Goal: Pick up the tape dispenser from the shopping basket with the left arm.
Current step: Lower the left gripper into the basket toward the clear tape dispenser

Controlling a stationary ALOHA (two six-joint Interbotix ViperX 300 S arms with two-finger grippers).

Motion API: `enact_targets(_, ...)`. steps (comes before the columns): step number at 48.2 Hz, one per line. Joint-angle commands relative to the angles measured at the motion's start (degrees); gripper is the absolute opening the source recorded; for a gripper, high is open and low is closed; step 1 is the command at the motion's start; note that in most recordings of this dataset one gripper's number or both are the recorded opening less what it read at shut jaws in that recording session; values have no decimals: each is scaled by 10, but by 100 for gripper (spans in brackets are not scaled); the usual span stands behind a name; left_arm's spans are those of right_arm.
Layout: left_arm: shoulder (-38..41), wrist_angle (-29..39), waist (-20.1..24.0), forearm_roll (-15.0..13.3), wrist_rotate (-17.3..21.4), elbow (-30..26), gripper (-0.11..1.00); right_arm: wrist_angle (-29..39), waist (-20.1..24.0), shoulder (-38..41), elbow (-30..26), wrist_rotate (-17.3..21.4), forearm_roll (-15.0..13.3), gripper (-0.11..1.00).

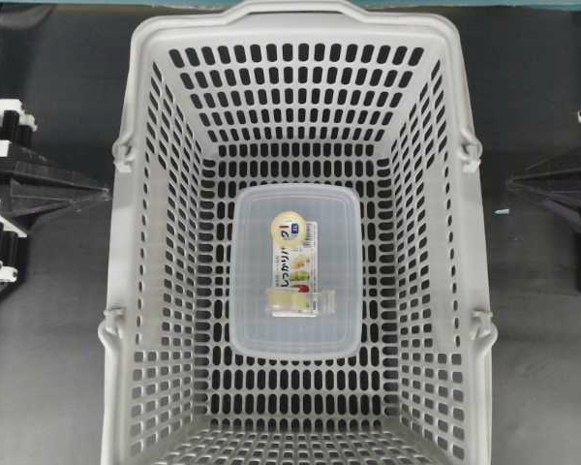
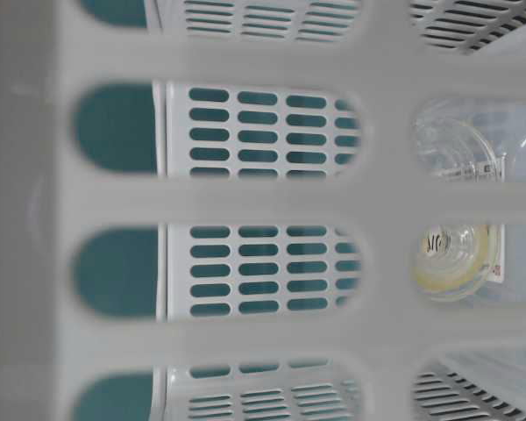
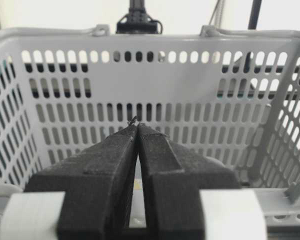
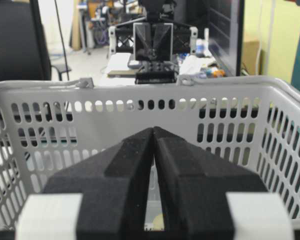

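From overhead, the shopping basket (image 1: 126, 242) fills the middle of the view, its thick rim running along both sides and its slotted walls sloping down to a narrower floor. The tape dispenser (image 1: 295, 274) lies on a translucent lidded container on that floor, roughly central, with open perforated floor showing on all four sides between the container and the foot of each wall. The left gripper (image 1: 102, 194) sits outside the basket's left wall, its tip just beside the rim near the hinge, and the right gripper (image 1: 515, 184) sits outside the right wall, a little apart from it; both are clear of the basket's interior. The table-level view looks through the blurred bars of the near basket wall (image 2: 245, 197), with the far slotted wall behind and part of the translucent tape dispenser (image 2: 460, 254) at the right. In the left wrist view the left gripper (image 3: 136, 125) has its fingers pressed together, tips meeting, level with the basket's near rim (image 3: 285, 200) and facing the far wall. In the right wrist view the right gripper (image 4: 153, 130) is likewise closed tip to tip with nothing between, facing the basket wall (image 4: 215, 135).
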Motion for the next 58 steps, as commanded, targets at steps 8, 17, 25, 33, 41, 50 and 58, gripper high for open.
enact_targets(8, 42, 162, -11, 24, -49, -123, 0, 4, -4, 4, -4, 0, 3, 0)
enact_targets(17, 118, 323, -41, 24, -60, -240, 0, 5, -6, -1, -4, -1, 4, 0)
enact_targets(25, 216, 424, -64, 25, -58, -336, 0, 11, -14, -2, -4, 0, 4, 0)
enact_targets(33, 316, 500, -71, 25, -59, -421, 0, 14, -18, -3, -4, 0, 4, 3)
enact_targets(41, 396, 567, -72, 25, -57, -492, 0, 27, -17, -5, -4, 8, 4, 32)
enact_targets(50, 466, 592, -72, 24, -57, -541, 0, 48, -18, -12, -4, 9, 4, 70)
enact_targets(58, 516, 598, -78, 24, -62, -564, 16, 51, -18, -22, -4, 9, 4, 72)
